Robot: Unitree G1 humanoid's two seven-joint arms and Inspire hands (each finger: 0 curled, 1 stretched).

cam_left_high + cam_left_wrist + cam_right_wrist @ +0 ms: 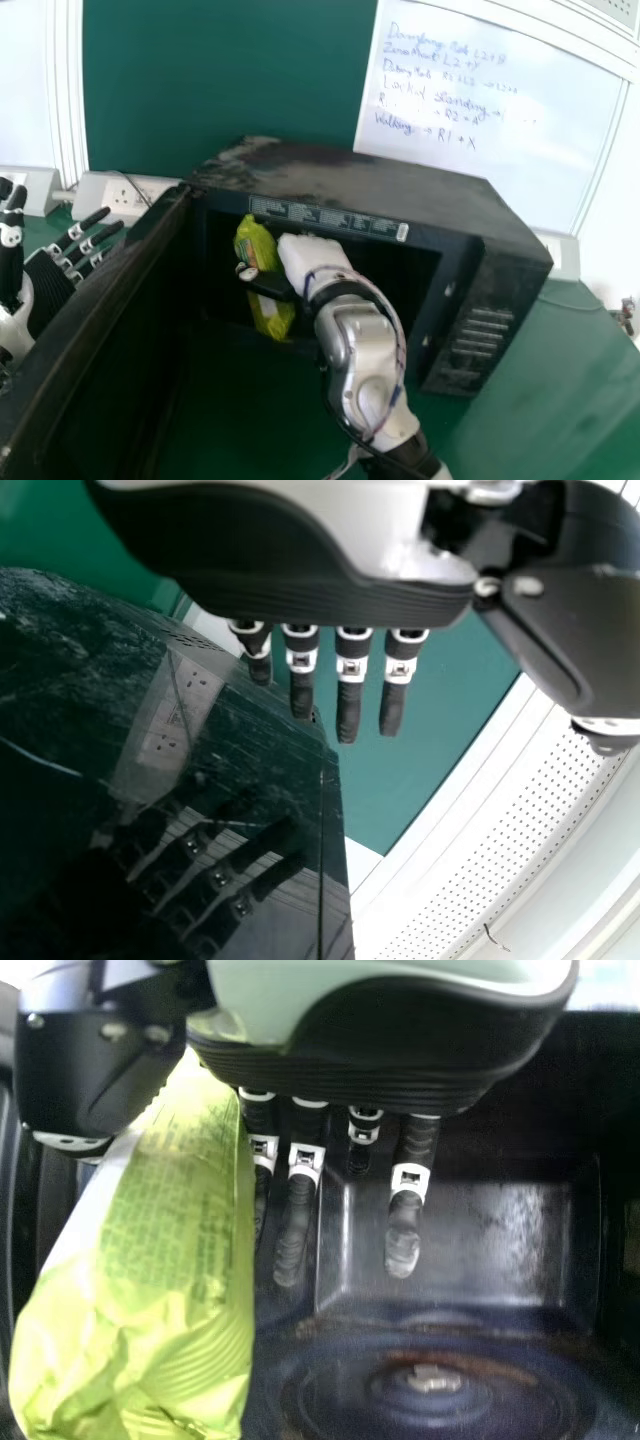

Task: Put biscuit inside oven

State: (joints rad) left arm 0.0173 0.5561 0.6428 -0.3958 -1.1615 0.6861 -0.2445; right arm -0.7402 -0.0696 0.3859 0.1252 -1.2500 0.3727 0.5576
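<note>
At the mouth of the black oven (370, 180), my right hand (305, 257) holds a yellow-green biscuit packet (258, 243), the thumb lying across it. In the right wrist view the packet (150, 1260) is between the thumb and the fingers of my right hand (300, 1200), with the oven's inside beyond. The oven door (95, 310) stands open on the left. My left hand (50, 275) is beyond the door's outer side, fingers straight; in the left wrist view the left hand (348, 685) is close to the dark, shiny door (230, 810).
A round plate (430, 1385) lies on the oven floor. Wall sockets (125, 195) are behind the door at the left. A whiteboard (480, 110) hangs behind the oven. Green table surface (550, 370) extends to the oven's right.
</note>
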